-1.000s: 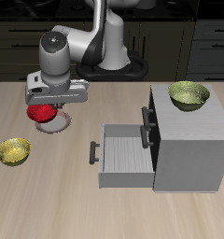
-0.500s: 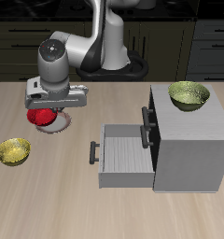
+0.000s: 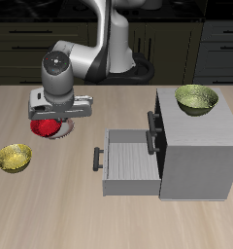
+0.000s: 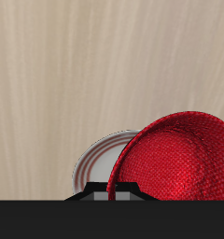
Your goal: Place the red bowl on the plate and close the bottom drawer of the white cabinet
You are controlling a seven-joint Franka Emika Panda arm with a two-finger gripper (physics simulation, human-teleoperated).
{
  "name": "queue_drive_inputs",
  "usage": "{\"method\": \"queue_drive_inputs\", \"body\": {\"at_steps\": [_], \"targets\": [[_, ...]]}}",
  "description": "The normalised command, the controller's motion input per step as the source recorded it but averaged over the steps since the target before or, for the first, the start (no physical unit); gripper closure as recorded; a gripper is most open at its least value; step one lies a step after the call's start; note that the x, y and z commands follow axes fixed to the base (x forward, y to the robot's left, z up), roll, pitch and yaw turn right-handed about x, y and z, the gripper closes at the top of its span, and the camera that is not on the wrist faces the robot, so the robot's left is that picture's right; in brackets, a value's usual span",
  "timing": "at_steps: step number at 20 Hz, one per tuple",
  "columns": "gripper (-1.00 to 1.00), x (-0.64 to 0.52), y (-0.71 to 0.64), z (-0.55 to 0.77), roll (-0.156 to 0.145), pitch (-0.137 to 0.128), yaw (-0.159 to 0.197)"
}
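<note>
The red bowl (image 3: pixel 43 125) hangs tilted in my gripper (image 3: pixel 52 117), which is shut on its rim. It hovers low, partly over the plate (image 3: pixel 61 131), whose rim peeks out beside it. In the wrist view the red bowl (image 4: pixel 175 159) covers part of the grey-centred plate (image 4: pixel 97 164), and the gripper (image 4: pixel 112 191) pinches the bowl's edge. The bottom drawer (image 3: pixel 130 165) of the white cabinet (image 3: pixel 198 151) stands pulled out, its dark handle (image 3: pixel 97 159) facing away from the cabinet.
A yellow-green bowl (image 3: pixel 196 97) rests on top of the cabinet. Another yellow-green bowl (image 3: pixel 14 157) sits on the table nearer the front edge than the plate. The upper drawer handle (image 3: pixel 151 124) sticks out above the open drawer.
The arm has come down and slightly forward with the red bowl, bringing it lower over the plate. The drawer has not moved.
</note>
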Motion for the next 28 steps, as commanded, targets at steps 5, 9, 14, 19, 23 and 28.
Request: {"method": "queue_drive_inputs", "body": {"at_steps": [5, 9, 14, 19, 23, 28], "targets": [[1.0, -0.03, 0.12, -0.21, 0.035, 0.107, -0.018], [1.0, -0.1, 0.07, 0.04, 0.008, -0.008, 0.027], [1.0, -0.12, -0.09, 0.1, -0.039, -0.061, 0.039], [1.0, -0.07, -0.02, 0.03, -0.024, -0.011, 0.008], [-1.0, -0.02, -0.05, 0.11, -0.014, 0.022, 0.001], [-1.0, 0.03, 0.01, 0.1, -0.004, -0.006, 0.005]]}}
